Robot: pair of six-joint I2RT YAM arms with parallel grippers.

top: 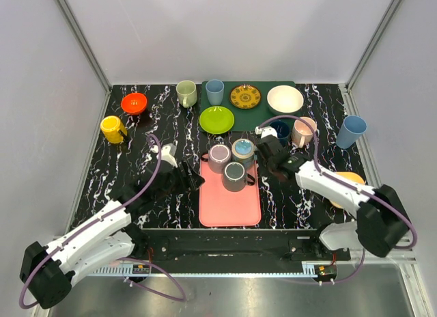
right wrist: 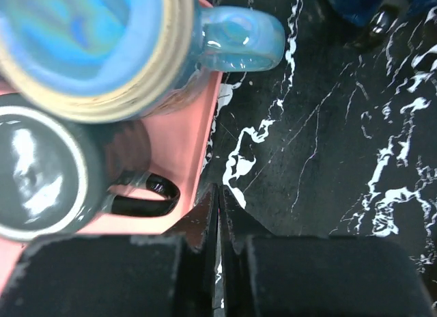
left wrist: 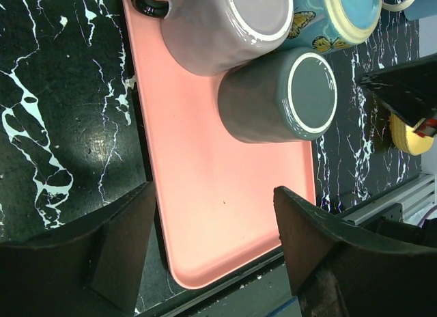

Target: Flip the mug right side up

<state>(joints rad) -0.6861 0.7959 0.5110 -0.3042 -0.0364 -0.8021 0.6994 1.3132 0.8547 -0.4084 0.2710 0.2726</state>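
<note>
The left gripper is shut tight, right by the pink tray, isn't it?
Not quite. The left gripper is open, not shut. The left wrist view shows its two fingers spread wide apart with a big gap between them. The rest is right: it is by the pink tray.

Top view overhead, wide; wrist views close, downward, sharing pink tray (top: 229, 206)

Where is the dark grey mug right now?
In the top view the dark grey mug stands on the pink tray at table centre, toward the tray's far end, just nearer than the mauve mug and the blue mug.
</note>
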